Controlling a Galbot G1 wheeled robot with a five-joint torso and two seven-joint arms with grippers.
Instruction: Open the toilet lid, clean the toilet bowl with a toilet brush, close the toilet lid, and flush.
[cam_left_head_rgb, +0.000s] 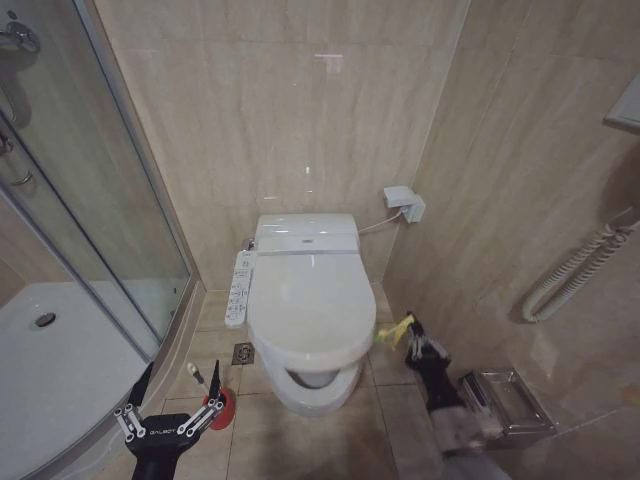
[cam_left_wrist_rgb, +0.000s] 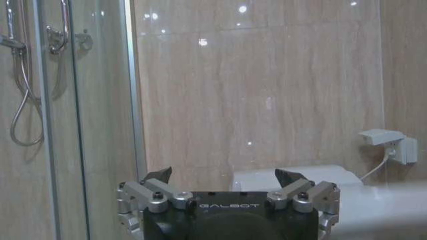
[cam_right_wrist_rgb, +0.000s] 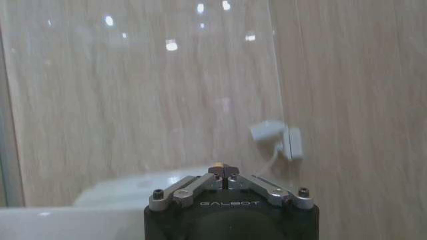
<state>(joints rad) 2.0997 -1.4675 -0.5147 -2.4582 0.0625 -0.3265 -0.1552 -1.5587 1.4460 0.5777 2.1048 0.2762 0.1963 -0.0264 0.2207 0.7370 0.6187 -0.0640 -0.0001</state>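
L gripper (cam_left_head_rgb: 170, 385) sits low at the robot's left, fingers spread wide w/ nothing between them; the left wrist view shows the same spread tips (cam_left_wrist_rgb: 227, 180) aimed at the back wall. Just beside it on the floor is the toilet brush (cam_left_head_rgb: 205, 385): thin white handle leaning up out of a small red cup holder (cam_left_head_rgb: 220, 408), bristle head hidden in the cup. Brush looks untouched, gripper near it but apart.

R gripper (cam_left_head_rgb: 420, 345) is at the robot's right, near the bowl's right side, holding a yellow-green strap. In the right wrist view its fingers (cam_right_wrist_rgb: 225, 175) are pressed together, the strap pinched between them.

Toilet lid (cam_left_head_rgb: 310, 305) is partly raised off the toilet bowl (cam_left_head_rgb: 318, 385), centre of the head view against the back wall. So, by my read, task is at the very start: lid just being lifted open, no scrubbing, closing and flush all left.

Around: control panel (cam_left_head_rgb: 240, 288) along the bowl's left side, floor drain (cam_left_head_rgb: 244, 353) just below it, wall socket box (cam_left_head_rgb: 405, 203) w/ cable above-right of the tank, glass shower door (cam_left_head_rgb: 120, 230) and white shower tray (cam_left_head_rgb: 60, 370) at left, steel bin or holder (cam_left_head_rgb: 505, 405) at right, coiled white cord (cam_left_head_rgb: 575, 270) on the right wall.

In the way: panel and shower glass crowd the L side; bin and wall leave the R arm little room.
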